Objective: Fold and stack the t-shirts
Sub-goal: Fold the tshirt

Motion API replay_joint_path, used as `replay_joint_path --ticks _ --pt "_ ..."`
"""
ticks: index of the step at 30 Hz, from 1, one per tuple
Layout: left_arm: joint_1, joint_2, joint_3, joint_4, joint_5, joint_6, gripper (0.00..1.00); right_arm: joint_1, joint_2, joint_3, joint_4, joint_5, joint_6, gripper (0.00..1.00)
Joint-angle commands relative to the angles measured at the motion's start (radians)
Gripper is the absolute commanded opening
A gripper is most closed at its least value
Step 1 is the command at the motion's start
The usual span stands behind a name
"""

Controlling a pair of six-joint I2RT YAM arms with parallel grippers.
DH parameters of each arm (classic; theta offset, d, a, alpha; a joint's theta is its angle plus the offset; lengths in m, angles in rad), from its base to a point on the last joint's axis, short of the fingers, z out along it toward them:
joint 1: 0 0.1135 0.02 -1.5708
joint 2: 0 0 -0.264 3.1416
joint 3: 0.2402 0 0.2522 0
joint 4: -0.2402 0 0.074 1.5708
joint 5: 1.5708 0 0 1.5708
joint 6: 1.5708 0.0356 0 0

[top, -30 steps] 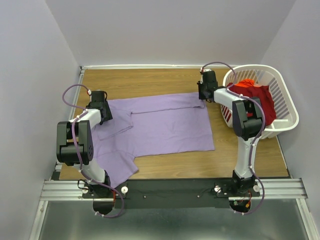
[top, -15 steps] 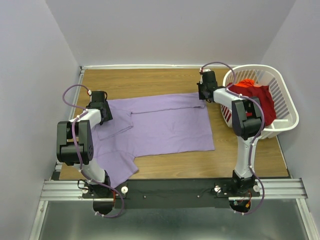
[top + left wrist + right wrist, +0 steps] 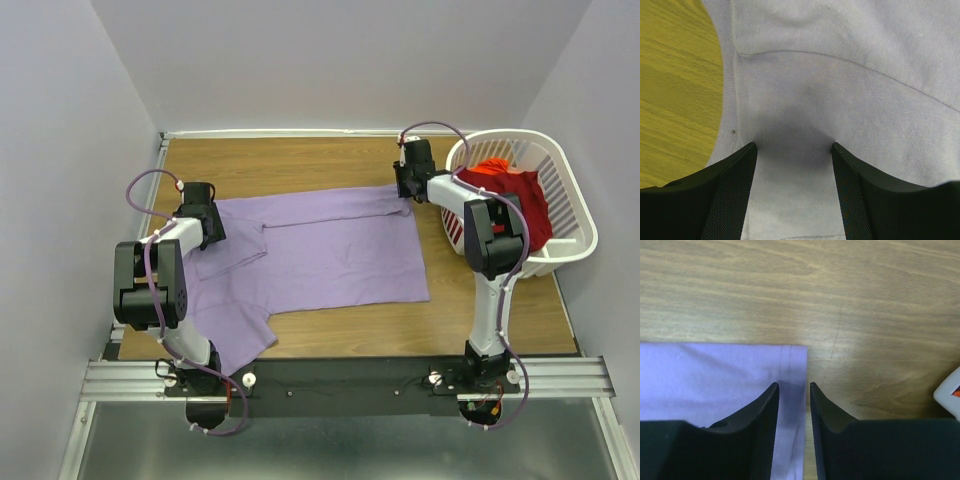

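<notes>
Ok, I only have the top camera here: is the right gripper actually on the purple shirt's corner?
Observer: Nearly. The right gripper straddles the side edge of the purple shirt, just short of the corner.
Operator: Is any cloth pinched?
Observer: It doesn't look so. The jaws stand slightly apart and the cloth lies flat on the table.
Operator: And the left one?
Observer: The left gripper is wide open over smooth cloth, close to a ribbed edge with bare wood beyond it.

Left arm (image 3: 150, 288) and right arm (image 3: 492, 240), white and black, on a silver rail (image 3: 560, 376).
Above the rail, white links alternate with black joint housings; purple cables (image 3: 437, 126) loop beside them; black fingers (image 3: 725, 200) have mesh-textured inner faces.
</notes>
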Motion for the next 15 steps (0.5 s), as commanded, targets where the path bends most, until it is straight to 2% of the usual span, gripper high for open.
replay_joint_path --ticks 1,7,9,15 --pt "-0.005 0.014 0.003 -0.01 -0.013 0.014 0.69 -0.007 -0.076 -0.028 -0.044 -0.075 0.022 0.4" --pt "-0.005 0.011 0.005 -0.012 -0.012 0.014 0.7 -0.006 -0.151 -0.1 -0.053 -0.215 0.14 0.4" --pt "-0.005 0.008 0.005 -0.012 -0.015 0.014 0.7 -0.006 -0.156 -0.12 -0.052 -0.244 0.167 0.36" --pt "-0.005 0.008 0.0 -0.013 -0.02 0.014 0.7 -0.006 -0.141 -0.212 -0.05 -0.201 0.204 0.25"
